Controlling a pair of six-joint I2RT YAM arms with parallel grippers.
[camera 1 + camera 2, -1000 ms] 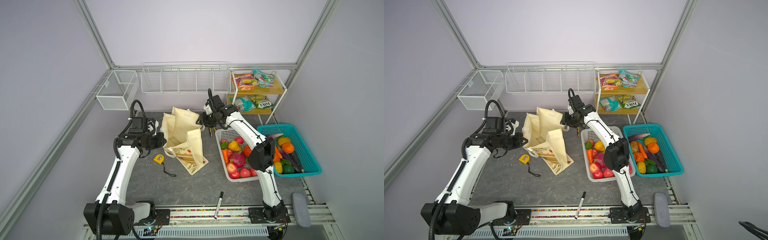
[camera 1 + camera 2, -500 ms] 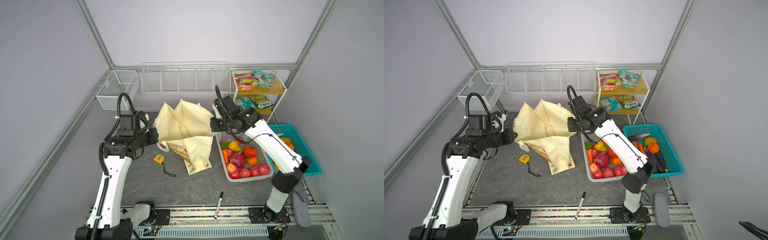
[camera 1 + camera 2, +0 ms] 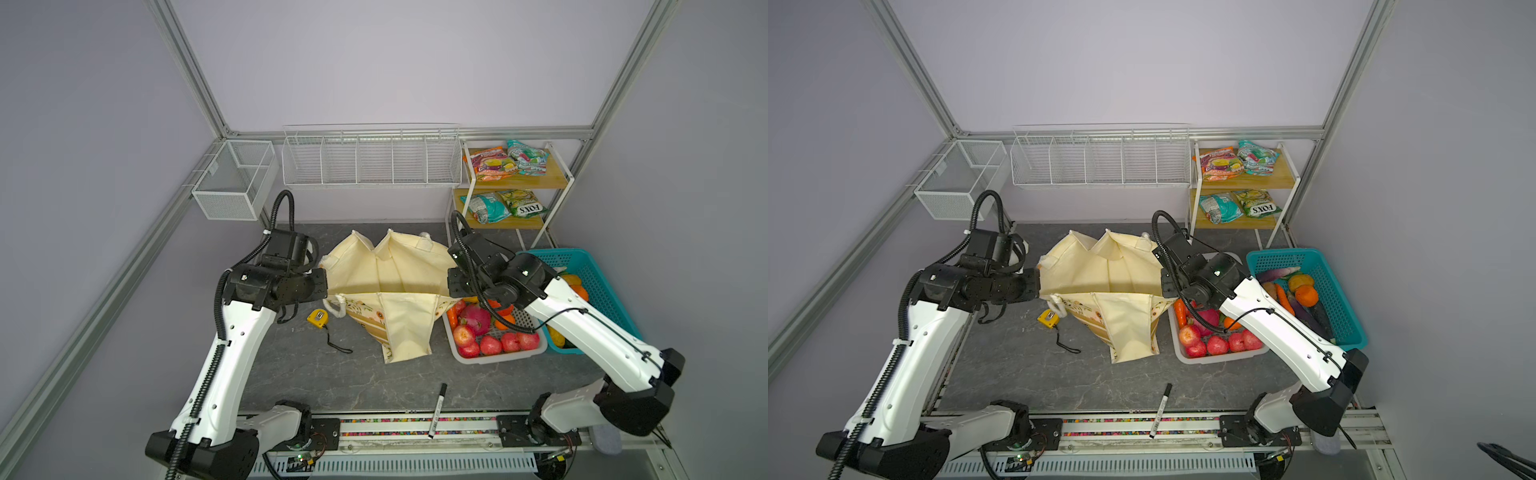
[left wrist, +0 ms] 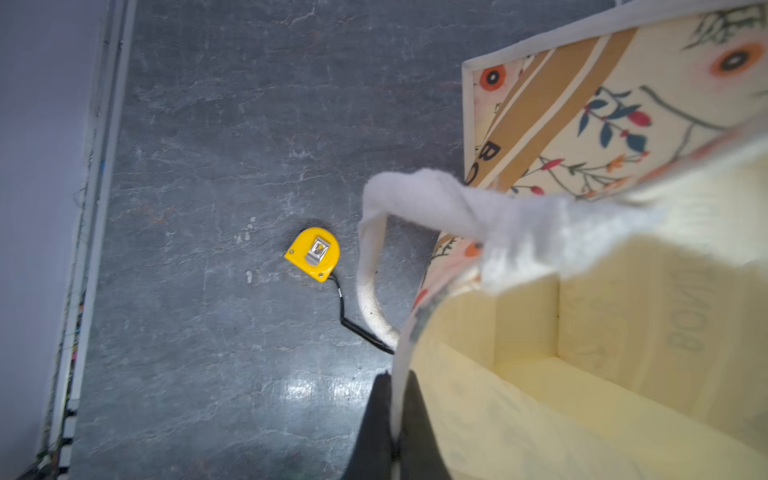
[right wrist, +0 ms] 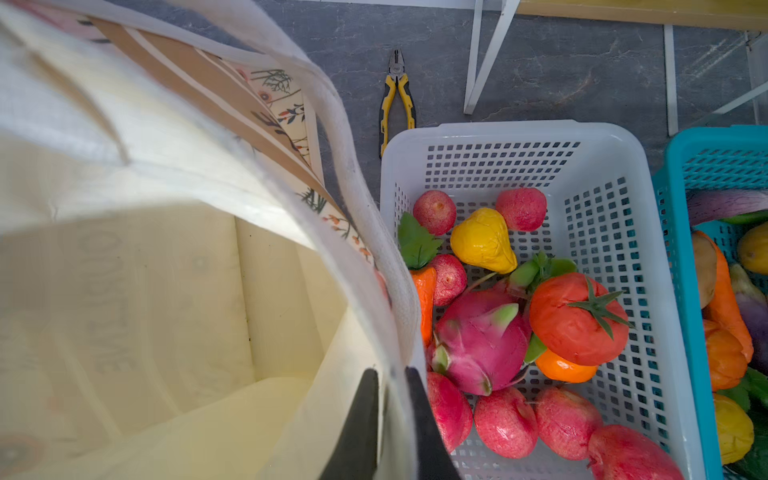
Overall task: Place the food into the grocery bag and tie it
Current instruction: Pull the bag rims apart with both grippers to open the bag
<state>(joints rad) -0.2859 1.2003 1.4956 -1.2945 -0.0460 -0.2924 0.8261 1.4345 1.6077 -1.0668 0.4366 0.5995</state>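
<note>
The grocery bag [image 3: 390, 282] stands in the middle of the counter [image 3: 332, 374]. Its mouth is pulled wide open. Both wrist views look right down inside it, and it is empty. No food is in it yet. So I think the job is only at its start. The bag is open and ready, but all the food has to go in, and the tying comes last.

The food waits on the right. The tomato [image 5: 577, 320], the pear [image 5: 482, 241] and the orange [image 5: 561, 368] lie in the white basket [image 5: 498, 133], right beside the bag. They sit there with other toy fruit. The snack packet [image 3: 492, 164] lies on the top of the shelf [image 3: 555, 178], far back on the right. The teal basket [image 3: 598, 274] sits further right, with more toy food in it.

The left hand [image 4: 395, 419] pinches the left edge of the bag's rim. It is pressed tight, with only the thin cloth in between. A white rope handle [image 4: 370, 282] hangs down just beside it. The right hand [image 5: 392, 415] does the same on the right edge of the rim, next to the white basket. It holds cloth and nothing else. Together the two hands hold the bag's mouth open.

Both hands are busy, so I think one must let go to fetch food. Then the soft bag might flop.

A yellow tape measure [image 4: 312, 254] lies on the counter left of the bag. The pliers [image 5: 397, 99] lie past the far end of the white basket. Neither is food.
</note>
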